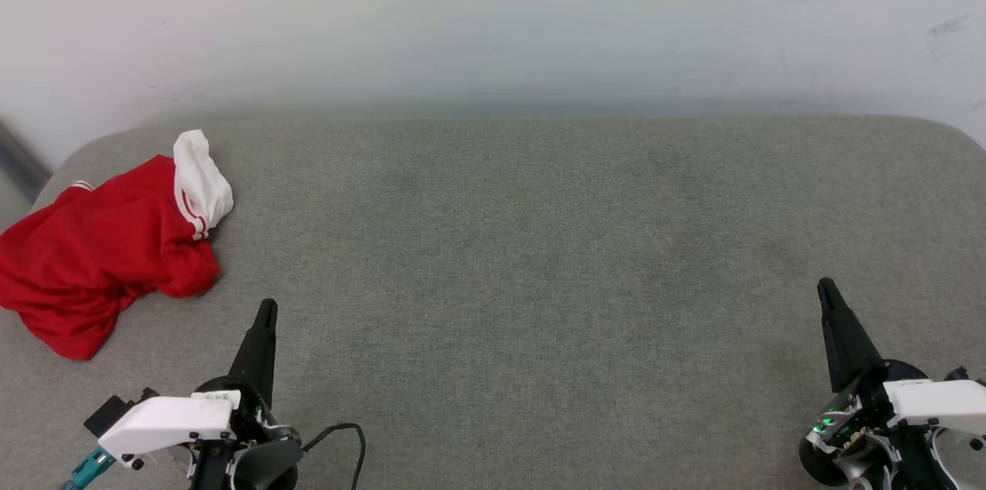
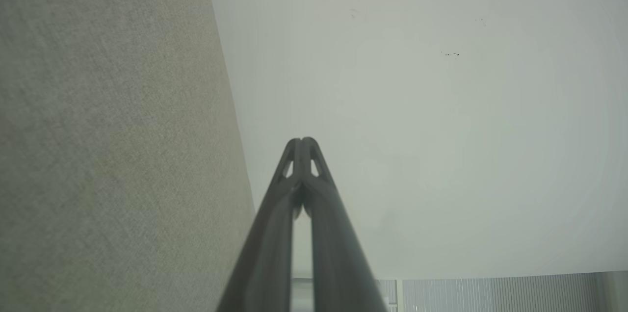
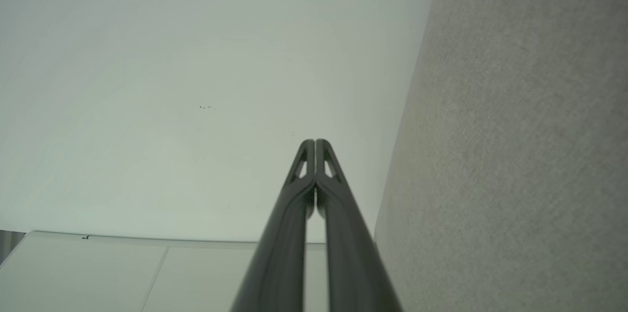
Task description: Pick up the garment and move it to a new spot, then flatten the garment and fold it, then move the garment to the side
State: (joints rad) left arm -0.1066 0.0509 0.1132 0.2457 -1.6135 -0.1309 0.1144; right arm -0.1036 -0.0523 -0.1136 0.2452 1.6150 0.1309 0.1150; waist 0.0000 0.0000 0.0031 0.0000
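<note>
Here the red soft jersey T-shirt with a white short sleeve and red-and-white striped trim (image 1: 100,251) lies crumpled in a heap on the grey woven fabric surface (image 1: 524,243). It sits ahead of the left gripper (image 1: 266,313) and off to its left, near the tip but not touching it. From the right gripper (image 1: 826,291) it is well apart, far across the surface to that gripper's left. The white sleeve is at the heap's far end, turned up, and no print is visible on the folds that show.

The left gripper's two long dark fingers are pressed together with nothing between them, as the left wrist view confirms (image 2: 301,142). The right gripper is likewise pressed together and empty in its own wrist view (image 3: 315,144). Both point ahead towards the pale wall (image 1: 493,20).

A small white label (image 1: 219,397) sits on the left wrist's white housing; its writing is too small to read. A black cable (image 1: 350,436) loops beside that wrist.
</note>
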